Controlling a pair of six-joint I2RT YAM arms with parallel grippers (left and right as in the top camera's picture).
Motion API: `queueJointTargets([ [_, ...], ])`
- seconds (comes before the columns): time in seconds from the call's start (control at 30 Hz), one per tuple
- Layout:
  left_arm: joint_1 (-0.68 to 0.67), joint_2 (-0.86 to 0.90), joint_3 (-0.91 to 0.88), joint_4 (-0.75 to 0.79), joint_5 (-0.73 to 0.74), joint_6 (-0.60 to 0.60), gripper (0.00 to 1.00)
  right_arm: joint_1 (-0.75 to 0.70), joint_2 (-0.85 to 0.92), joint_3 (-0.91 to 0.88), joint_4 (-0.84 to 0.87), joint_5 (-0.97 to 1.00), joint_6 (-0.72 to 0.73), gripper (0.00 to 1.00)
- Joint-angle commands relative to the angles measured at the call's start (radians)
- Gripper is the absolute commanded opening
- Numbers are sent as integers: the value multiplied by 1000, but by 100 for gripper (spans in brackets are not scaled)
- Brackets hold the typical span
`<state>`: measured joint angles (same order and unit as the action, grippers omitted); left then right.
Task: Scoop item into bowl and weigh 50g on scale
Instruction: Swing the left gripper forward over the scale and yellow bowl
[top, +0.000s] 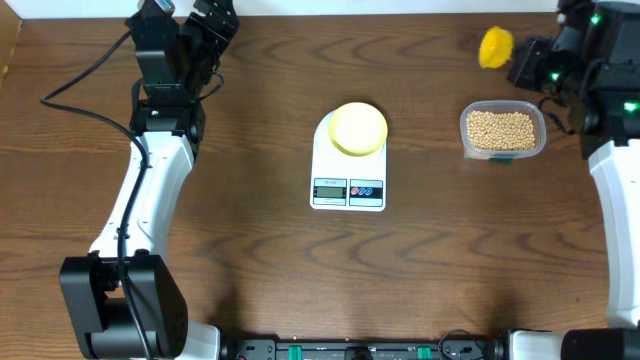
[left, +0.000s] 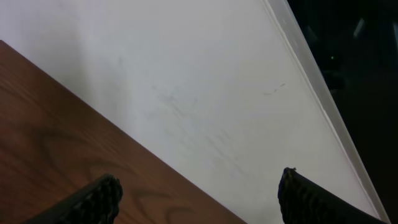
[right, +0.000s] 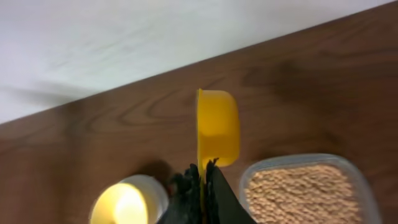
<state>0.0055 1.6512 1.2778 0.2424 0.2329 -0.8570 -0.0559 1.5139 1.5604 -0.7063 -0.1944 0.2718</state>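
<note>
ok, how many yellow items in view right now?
2. A pale yellow bowl sits on the scale mid-table. A bright yellow scoop is held in the right gripper at the far right, just beyond the clear tub. None seem hidden.
</note>
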Motion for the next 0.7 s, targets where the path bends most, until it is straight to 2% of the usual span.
queueJointTargets([
  [0.0,3,0,9,-18,-10,3,82,-3,-3,67,-70,175,-43,1],
  [0.17,3,0,9,-39,17,30,82,-3,-3,108,-195,360,-72,1],
  [0.27,2,0,9,-31,159,213,82,-3,-3,111,-216,403,-71,1],
  [0.3,2,0,9,-31,265,318,82,-3,-3,110,-210,393,-71,1],
  [0.47,-3,0,9,-32,395,409,82,-3,-3,111,-209,391,-71,1],
  [0.57,-21,0,10,-42,414,443,83,-3,-3,110,-210,390,-71,1],
  [0.67,-58,0,10,-81,414,526,82,-3,-3,110,-211,390,-71,1],
])
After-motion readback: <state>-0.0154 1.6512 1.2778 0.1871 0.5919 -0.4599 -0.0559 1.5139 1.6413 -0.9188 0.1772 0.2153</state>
